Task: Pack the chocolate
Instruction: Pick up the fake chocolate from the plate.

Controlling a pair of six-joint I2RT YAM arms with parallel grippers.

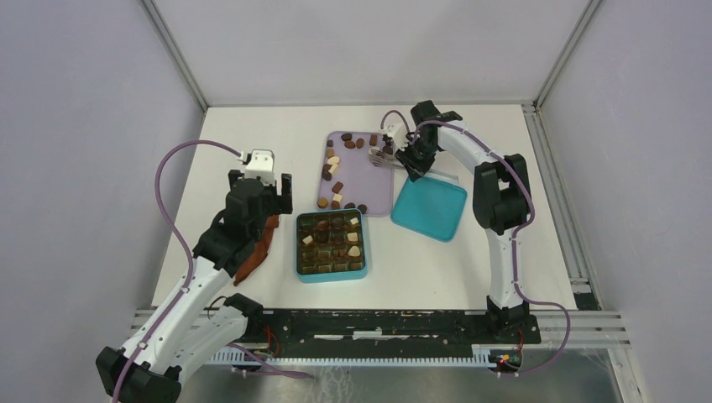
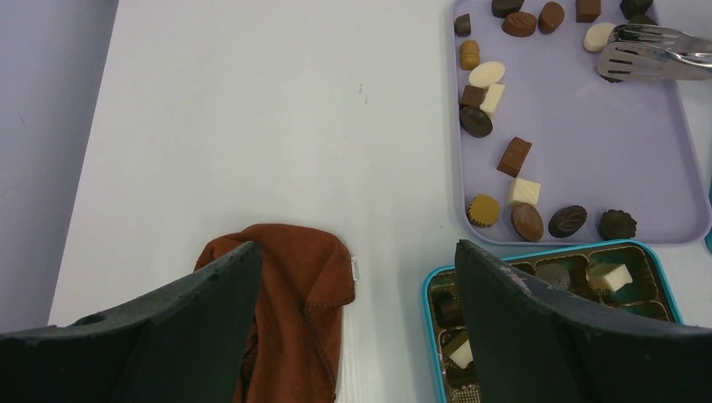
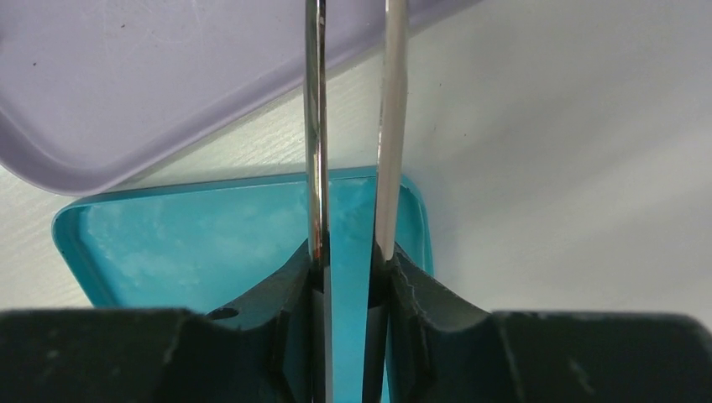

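Note:
Several chocolate pieces (image 1: pixel 336 168), dark, brown and cream, lie loose on the lilac tray (image 1: pixel 375 186). More of them fill cells of the teal box (image 1: pixel 331 245). My right gripper (image 1: pixel 409 159) is shut on metal tongs (image 1: pixel 382 155), whose tips sit at the tray's far right among the chocolate pieces (image 2: pixel 514 156). In the right wrist view the tongs (image 3: pixel 391 126) run straight up between the right gripper (image 3: pixel 351 260) fingers. My left gripper (image 2: pixel 357 252) hangs open with nothing in it, over the table between the cloth (image 2: pixel 294 294) and the box (image 2: pixel 432 336). The tongs (image 2: pixel 655 54) show at top right.
The teal lid (image 1: pixel 429 208) lies upside down right of the tray, below the right gripper; it is the teal lid (image 3: pixel 210 243) under the tongs. The reddish-brown cloth (image 1: pixel 259 252) lies crumpled left of the box. The lilac tray (image 2: pixel 604 159) borders the box's far side.

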